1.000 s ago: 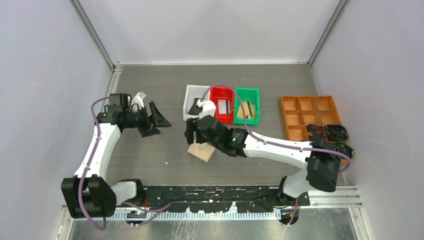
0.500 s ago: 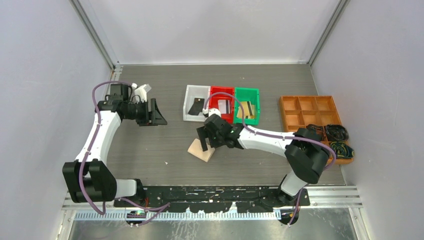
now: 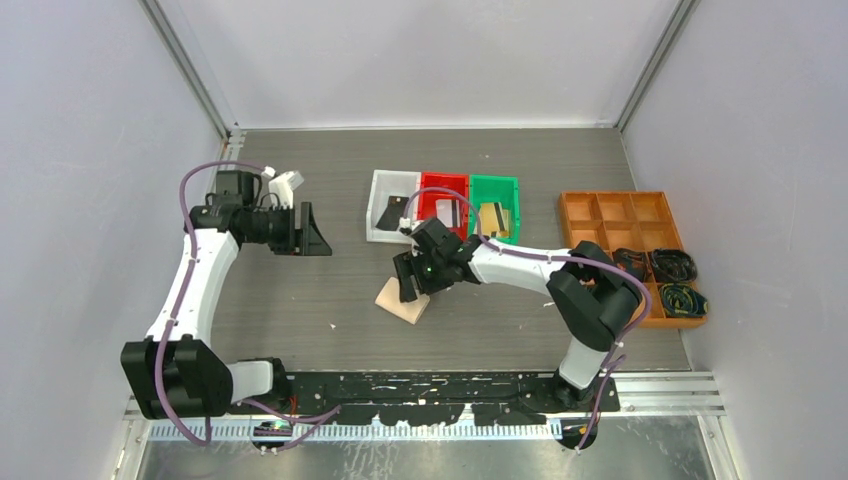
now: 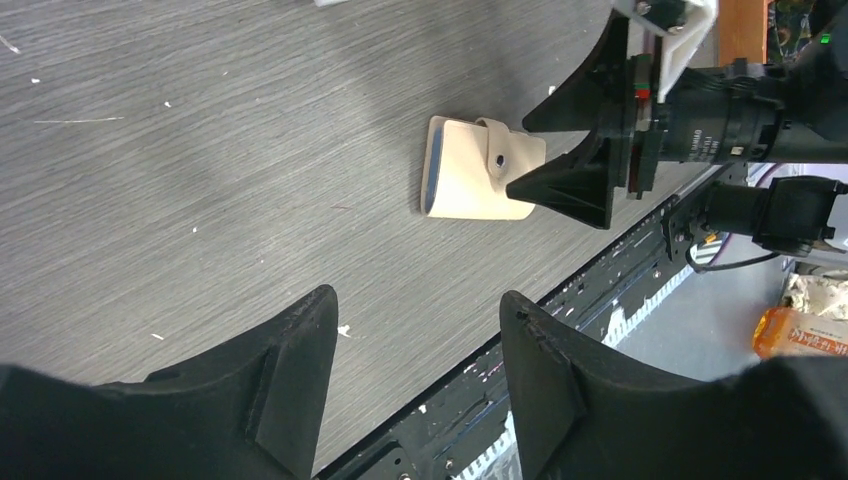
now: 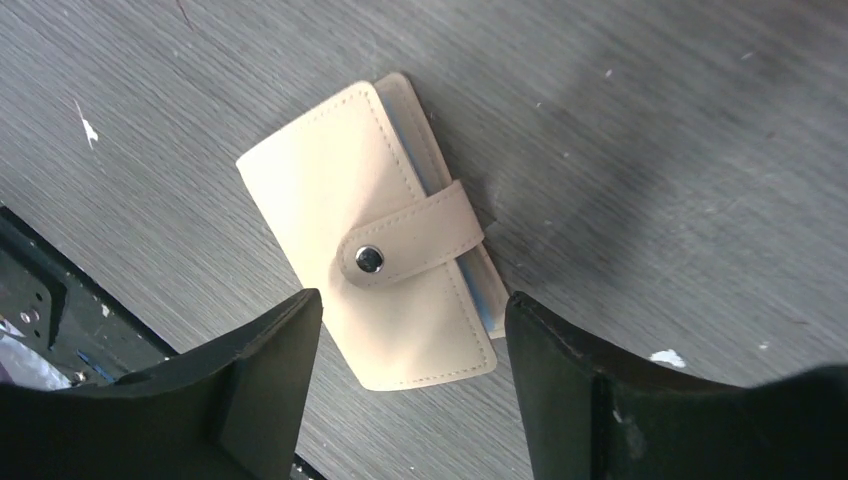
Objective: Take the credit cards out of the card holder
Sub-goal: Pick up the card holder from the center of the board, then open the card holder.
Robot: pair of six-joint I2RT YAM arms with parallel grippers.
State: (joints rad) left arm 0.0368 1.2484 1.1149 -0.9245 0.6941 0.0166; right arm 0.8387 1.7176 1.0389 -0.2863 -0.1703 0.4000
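Grey desk (image 3: 300, 300) with small white specks. The tan card holder (image 5: 375, 260) lies shut, strap snapped, right under the right gripper (image 5: 412, 297), whose fingers are spread wide and hold nothing. Just past that gripper, credit cards (image 3: 492, 218) sit in small bins (image 3: 443, 180). The left gripper (image 4: 417, 295) is open and empty too — the card holder lies well ahead of it

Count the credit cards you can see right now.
4: a black card in the white bin, a white-grey card in the red bin, two gold cards in the green bin. The snapped-shut card holder may hide more.
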